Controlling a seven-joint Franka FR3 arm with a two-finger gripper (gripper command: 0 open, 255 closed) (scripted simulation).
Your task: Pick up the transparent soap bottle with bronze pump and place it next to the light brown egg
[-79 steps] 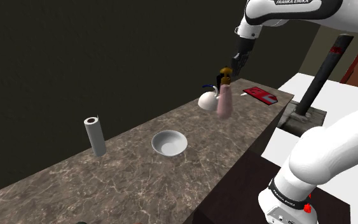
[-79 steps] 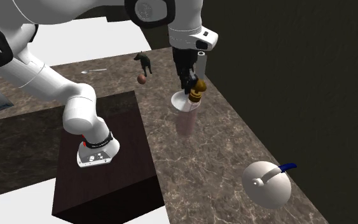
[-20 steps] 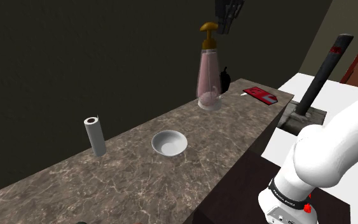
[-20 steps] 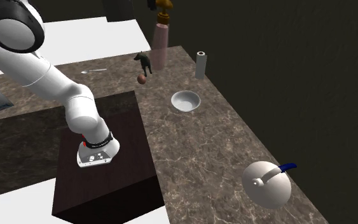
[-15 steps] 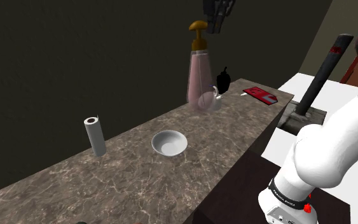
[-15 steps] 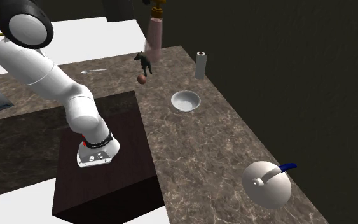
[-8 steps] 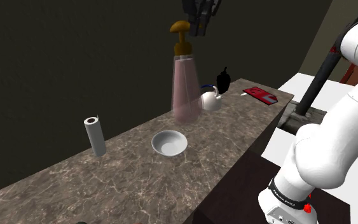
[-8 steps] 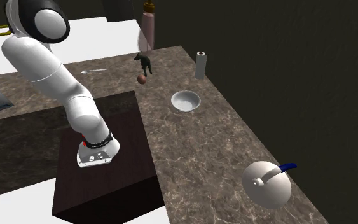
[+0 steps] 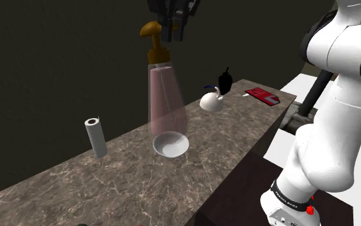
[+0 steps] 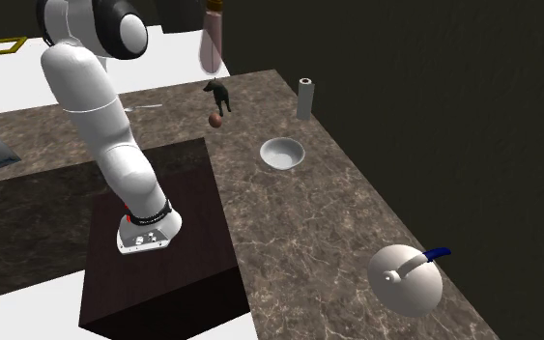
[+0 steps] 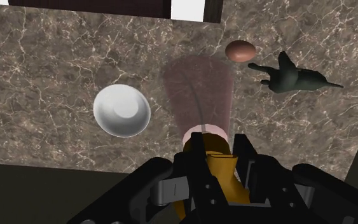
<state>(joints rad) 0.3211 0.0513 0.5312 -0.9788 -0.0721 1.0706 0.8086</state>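
So the gripper is clamped on the soap bottle by its pump, high over the counter. I'd lower it slowly and upright beside the egg near the counter's edge, clear of the dog figurine.

Dark wall behind marble countertop
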